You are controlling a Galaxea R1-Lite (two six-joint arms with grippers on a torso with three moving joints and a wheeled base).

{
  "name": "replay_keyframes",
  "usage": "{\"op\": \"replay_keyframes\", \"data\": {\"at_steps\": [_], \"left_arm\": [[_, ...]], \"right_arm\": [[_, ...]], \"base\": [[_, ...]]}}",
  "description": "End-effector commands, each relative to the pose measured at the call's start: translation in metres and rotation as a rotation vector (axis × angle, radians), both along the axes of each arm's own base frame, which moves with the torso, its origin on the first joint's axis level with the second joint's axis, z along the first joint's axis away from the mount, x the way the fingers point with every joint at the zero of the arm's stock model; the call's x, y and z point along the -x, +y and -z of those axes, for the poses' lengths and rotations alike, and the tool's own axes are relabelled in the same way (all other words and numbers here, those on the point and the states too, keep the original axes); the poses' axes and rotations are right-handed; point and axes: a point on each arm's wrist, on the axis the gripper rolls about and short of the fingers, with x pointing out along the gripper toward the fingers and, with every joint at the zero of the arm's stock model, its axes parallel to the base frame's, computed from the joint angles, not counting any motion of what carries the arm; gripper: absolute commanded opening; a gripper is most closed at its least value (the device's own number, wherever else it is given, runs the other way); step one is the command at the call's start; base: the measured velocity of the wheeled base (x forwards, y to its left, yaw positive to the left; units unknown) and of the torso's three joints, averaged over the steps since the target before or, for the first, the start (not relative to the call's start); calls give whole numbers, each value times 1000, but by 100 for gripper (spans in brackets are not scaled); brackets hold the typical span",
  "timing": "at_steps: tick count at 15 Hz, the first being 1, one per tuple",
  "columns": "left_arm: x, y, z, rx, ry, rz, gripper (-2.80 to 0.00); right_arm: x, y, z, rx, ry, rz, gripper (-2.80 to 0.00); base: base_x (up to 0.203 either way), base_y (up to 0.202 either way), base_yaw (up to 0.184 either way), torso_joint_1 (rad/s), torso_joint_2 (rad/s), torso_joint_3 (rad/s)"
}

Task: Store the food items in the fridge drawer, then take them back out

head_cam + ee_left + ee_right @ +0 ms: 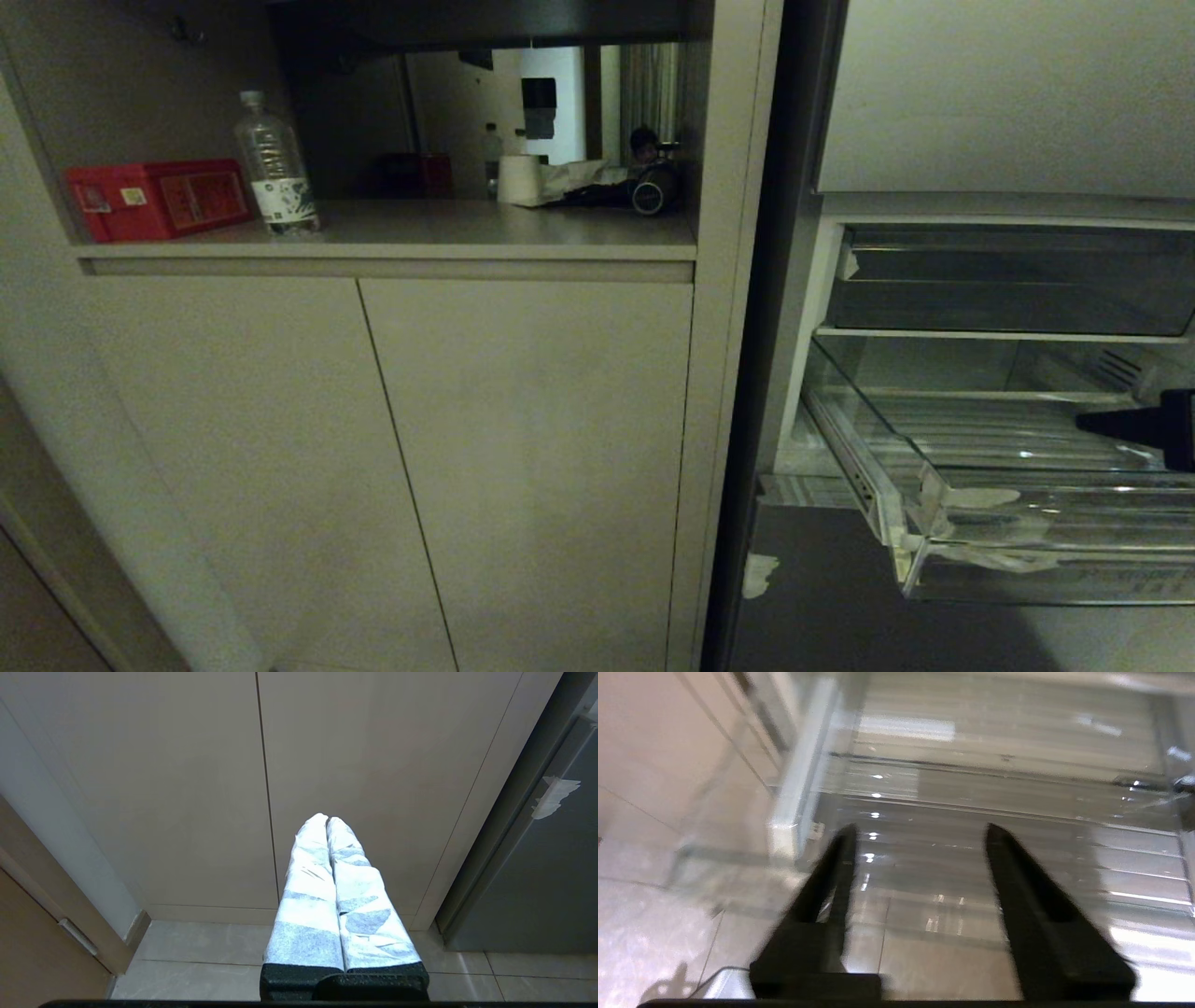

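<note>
My right gripper [1088, 422] is cut off at the head view's right edge, only a black fingertip showing above the fridge drawer [934, 523] at lower right. Its fingers are spread, grasping nothing. The drawer is clear, rib-floored, pulled out, white tape at its front corner. My left gripper [327, 820] is clenched.

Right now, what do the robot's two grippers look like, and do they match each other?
They differ. The left gripper has two long tapering fingers wrapped in white, crinkled tape or paper with grey patches, rising from a black textured base. The right gripper has bare matte-black fingers, wedge-shaped and narrowing to blunt tips, with no wrapping or markings. No cables show on either.
</note>
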Motion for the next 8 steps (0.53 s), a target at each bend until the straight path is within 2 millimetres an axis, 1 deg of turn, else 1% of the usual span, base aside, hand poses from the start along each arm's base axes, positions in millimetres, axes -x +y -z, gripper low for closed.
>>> {"op": "replay_keyframes", "data": {"at_steps": [1, 2, 4, 5, 7, 8], "left_arm": [[0, 0, 0, 0, 2, -1, -280], [0, 0, 0, 0, 3, -1, -280], [0, 0, 0, 0, 3, -1, -280], [0, 0, 0, 0, 3, -1, -280], [0, 0, 0, 0, 4, -1, -280], [0, 0, 0, 0, 4, -1, -280]], "right_arm": [[47, 12, -15, 26, -127, -13, -280], [65, 17, -17, 35, -170, -17, -280], [98, 26, -12, 38, -247, -18, -280], [114, 30, -4, 31, -283, -16, -280], [137, 39, 14, 26, -367, -51, -280], [149, 41, 25, 41, -414, -42, -280]], "base": [[0, 0, 0, 0, 0, 0], [0, 0, 0, 0, 0, 0], [0, 0, 0, 0, 0, 0], [0, 0, 0, 0, 0, 0], [0, 0, 0, 0, 0, 0], [0, 0, 0, 0, 0, 0]]}}
